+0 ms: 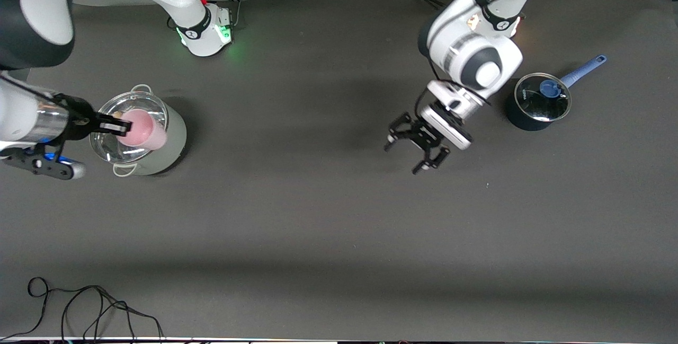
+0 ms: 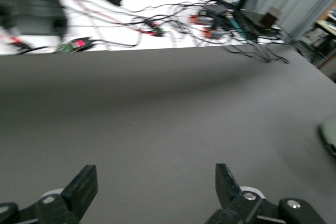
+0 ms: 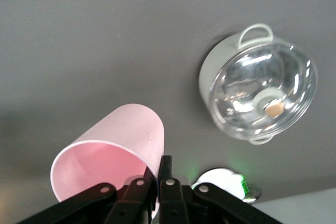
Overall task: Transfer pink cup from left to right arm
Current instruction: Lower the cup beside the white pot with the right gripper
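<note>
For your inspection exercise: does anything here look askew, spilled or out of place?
Only the pink cup: it hangs tipped on its side in the right tool, over the lidded pale pot. Nothing is spilled. The left tool hangs open and empty over the table.

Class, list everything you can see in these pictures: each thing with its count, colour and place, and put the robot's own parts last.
pink cup: one, pale pink, held up over the lidded pot.
lidded pot: one, pale grey-green with glass lid, toward the right arm's end of the table.
saucepan: one, dark with blue handle and glass lid, toward the left arm's end.
cable: one, black, on the table nearest the front camera.
right gripper: shut on the cup's rim.
left gripper: open, empty, over bare table.
</note>
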You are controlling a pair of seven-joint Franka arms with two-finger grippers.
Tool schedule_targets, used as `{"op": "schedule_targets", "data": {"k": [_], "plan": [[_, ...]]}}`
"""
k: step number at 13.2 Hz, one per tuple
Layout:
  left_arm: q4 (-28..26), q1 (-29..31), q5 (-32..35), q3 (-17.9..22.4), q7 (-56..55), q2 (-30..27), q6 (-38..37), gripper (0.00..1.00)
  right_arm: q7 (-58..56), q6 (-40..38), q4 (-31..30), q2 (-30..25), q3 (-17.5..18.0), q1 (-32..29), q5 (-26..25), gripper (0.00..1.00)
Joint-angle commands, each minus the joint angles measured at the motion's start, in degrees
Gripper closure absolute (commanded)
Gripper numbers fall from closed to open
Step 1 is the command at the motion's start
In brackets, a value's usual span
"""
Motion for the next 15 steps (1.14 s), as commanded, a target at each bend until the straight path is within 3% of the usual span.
{"op": "schedule_targets", "data": {"k": [1,4,9,11,13,15], "plan": [[0.8,3.6,-0.4,1.3,0.3,2.4,1.1,0.0,-7.4,7.8,-10.5,-5.7,-2.8,1.4,-1.4,1.0],[1.0,3.8,-0.1,4.4,0.5,5.0,1.0,0.0,-7.6,27.6,-32.2,-14.3,-2.8,1.8,-1.4,1.0],[1.5,5.7,3.0,7.1,-0.9,5.5,1.1,0.0,-7.5,58.6,-54.2,-13.5,-2.6,3.9,-0.7,1.0],[2.8,6.1,14.8,7.2,-14.7,5.7,4.6,0.0,-7.4,68.5,-59.0,-11.2,-2.5,4.2,-0.6,1.0],[3.0,6.1,26.5,7.1,-33.2,5.7,4.0,0.0,-7.5,70.3,-59.2,-8.7,-2.4,4.0,0.9,1.0],[3.5,6.1,35.6,7.0,-48.8,5.8,2.8,0.0,-13.3,70.2,-59.2,-6.6,-2.4,4.0,8.7,1.0]]}}
